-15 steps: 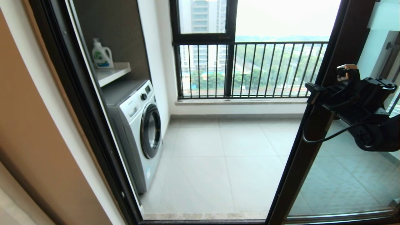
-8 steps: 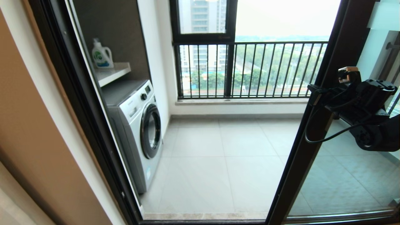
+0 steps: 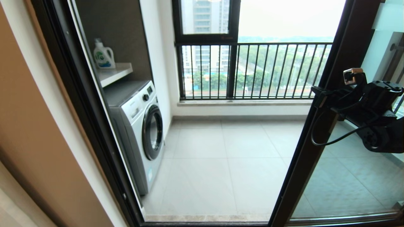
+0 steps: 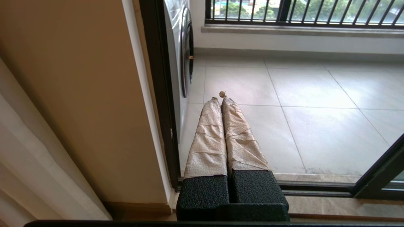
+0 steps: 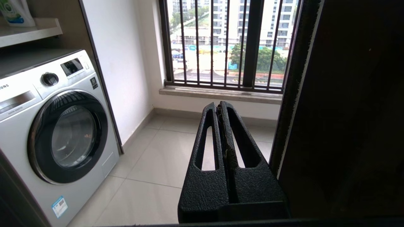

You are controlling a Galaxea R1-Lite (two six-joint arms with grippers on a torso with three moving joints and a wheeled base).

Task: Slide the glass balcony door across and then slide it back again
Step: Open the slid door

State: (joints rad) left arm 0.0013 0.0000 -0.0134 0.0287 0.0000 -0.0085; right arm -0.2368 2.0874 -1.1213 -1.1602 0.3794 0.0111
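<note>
The glass balcony door (image 3: 303, 164) stands slid over to the right, its dark stile slanting down the right of the head view, with the doorway open to the left of it. My right gripper (image 3: 316, 93) is at mid height on that stile's leading edge. It is shut and holds nothing. In the right wrist view the right gripper (image 5: 218, 105) points out onto the balcony, close beside the door's dark edge (image 5: 347, 110); I cannot tell whether they touch. My left gripper (image 4: 219, 96), with paper-wrapped fingers, is shut and empty, low by the doorway's left jamb.
A white washing machine (image 3: 139, 126) stands inside the balcony on the left, under a shelf with a detergent bottle (image 3: 102, 55). The outer window with black railings (image 3: 252, 71) closes the far side. The floor track (image 4: 315, 187) runs along the threshold.
My right gripper has drifted slightly right and down along the door's edge. The door has hardly shifted.
</note>
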